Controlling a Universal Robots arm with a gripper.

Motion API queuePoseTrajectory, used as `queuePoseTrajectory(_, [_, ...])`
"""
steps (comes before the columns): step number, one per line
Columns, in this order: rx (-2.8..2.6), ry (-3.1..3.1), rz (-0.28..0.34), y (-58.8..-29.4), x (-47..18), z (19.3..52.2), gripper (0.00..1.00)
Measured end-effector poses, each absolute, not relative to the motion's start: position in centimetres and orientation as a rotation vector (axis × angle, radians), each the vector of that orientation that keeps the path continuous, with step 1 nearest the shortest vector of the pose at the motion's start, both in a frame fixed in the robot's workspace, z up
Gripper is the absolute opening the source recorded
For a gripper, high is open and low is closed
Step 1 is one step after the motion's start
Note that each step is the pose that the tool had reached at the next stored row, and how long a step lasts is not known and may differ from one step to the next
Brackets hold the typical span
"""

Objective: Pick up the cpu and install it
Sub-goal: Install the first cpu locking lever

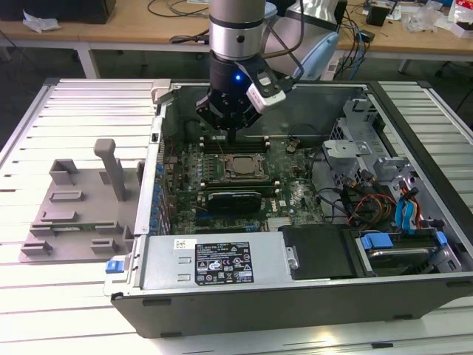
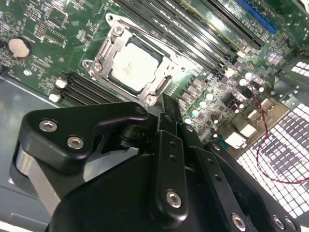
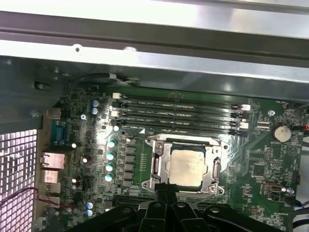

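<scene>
Cpu sits flat inside the socket frame on the green motherboard, its pale metal top facing up; in the second wrist view the cpu lies within the same frame, nothing gripping it. Memory slots run in parallel rows just beside the socket. The gripper hangs directly above the socket in the exterior view, its jaws drawn together and holding nothing, their tips meeting just beside the frame's edge in the second wrist view. The open computer case lies on a slatted white tabletop, with a grey plastic fixture resting toward the exterior view's left.
</scene>
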State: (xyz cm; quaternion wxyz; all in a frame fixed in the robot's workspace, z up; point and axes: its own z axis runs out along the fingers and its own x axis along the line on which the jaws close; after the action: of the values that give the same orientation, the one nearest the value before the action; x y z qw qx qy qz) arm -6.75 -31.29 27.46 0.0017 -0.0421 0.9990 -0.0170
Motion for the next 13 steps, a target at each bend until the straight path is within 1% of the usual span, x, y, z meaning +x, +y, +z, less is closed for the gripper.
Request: queuePoseTrajectory(13, [-0.132,3.134,-0.053,-30.8,-9.8,27.1,0.11])
